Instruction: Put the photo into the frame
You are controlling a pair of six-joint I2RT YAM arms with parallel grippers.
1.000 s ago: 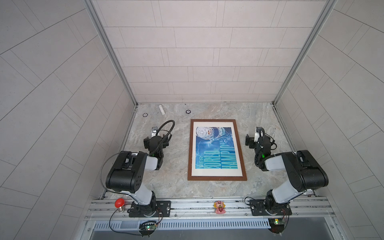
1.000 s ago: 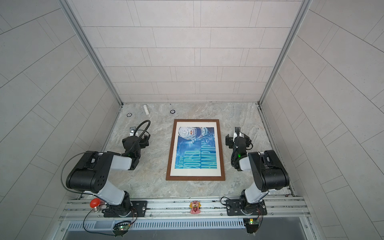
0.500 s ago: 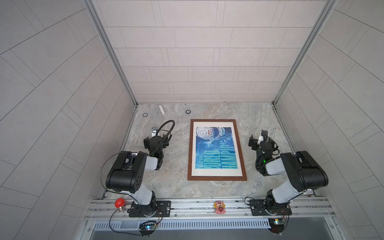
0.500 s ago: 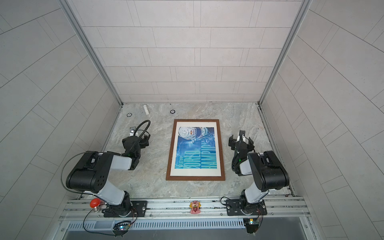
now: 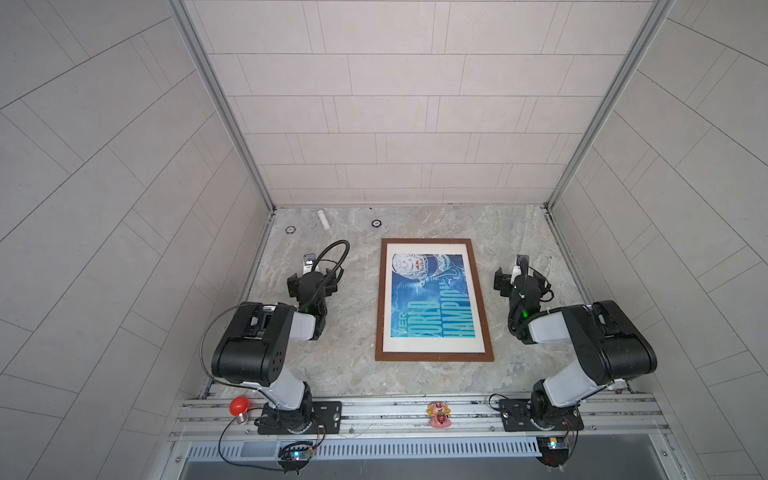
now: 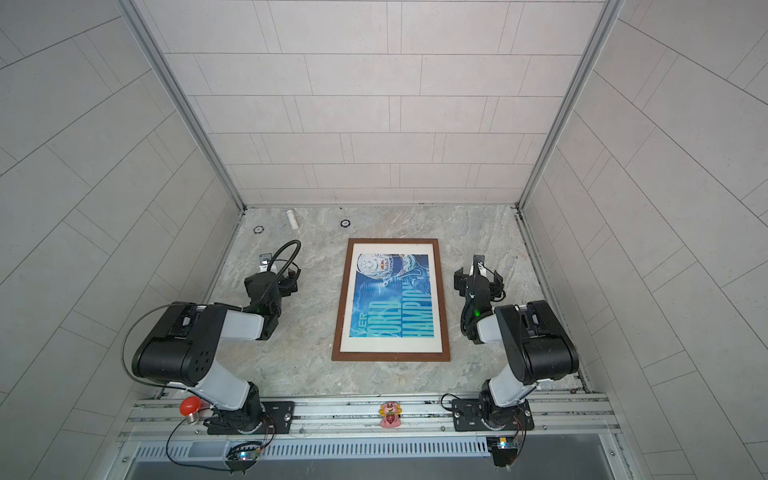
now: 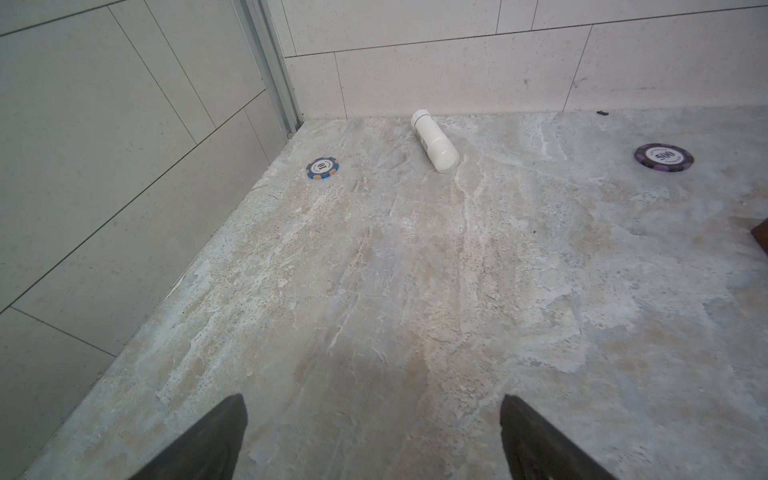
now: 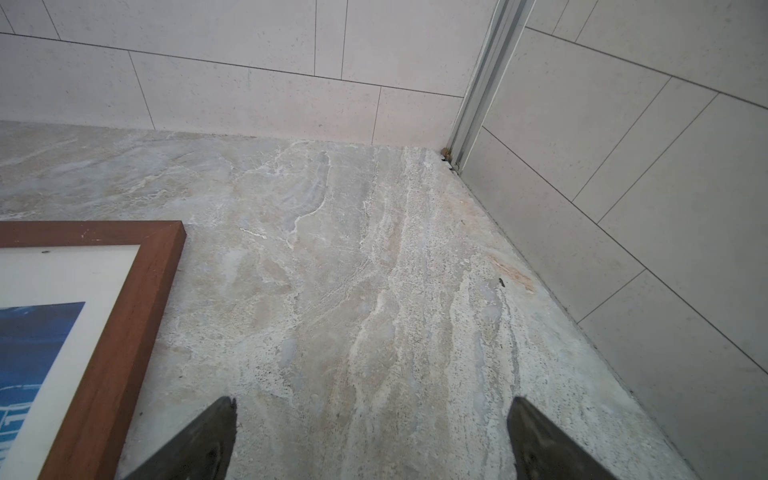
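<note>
The frame (image 5: 379, 299) (image 6: 341, 299) of thin dark-brown wood lies flat in the middle of the table. The photo (image 5: 432, 299) (image 6: 392, 299), blue with teal lettering and a cream border, sits inside it, face up. My left gripper (image 5: 311, 286) (image 7: 372, 415) stands open over bare table left of the frame, holding nothing. To the right of the frame my right gripper (image 5: 521, 282) (image 8: 372, 415) is open and empty too. The right wrist view shows a frame corner (image 8: 124, 316) and part of the photo (image 8: 37, 332) beside that gripper.
A white tube (image 7: 434, 141) lies near the back wall, with a blue chip (image 7: 323, 167) and a purple chip (image 7: 663, 157) to either side. A red bulb (image 5: 238, 406) and a pink figure (image 5: 439, 413) sit on the front rail. Tiled walls close three sides.
My right gripper shifted a little beside the frame and is back near where it was a second ago. The left arm, frame and photo have not moved.
</note>
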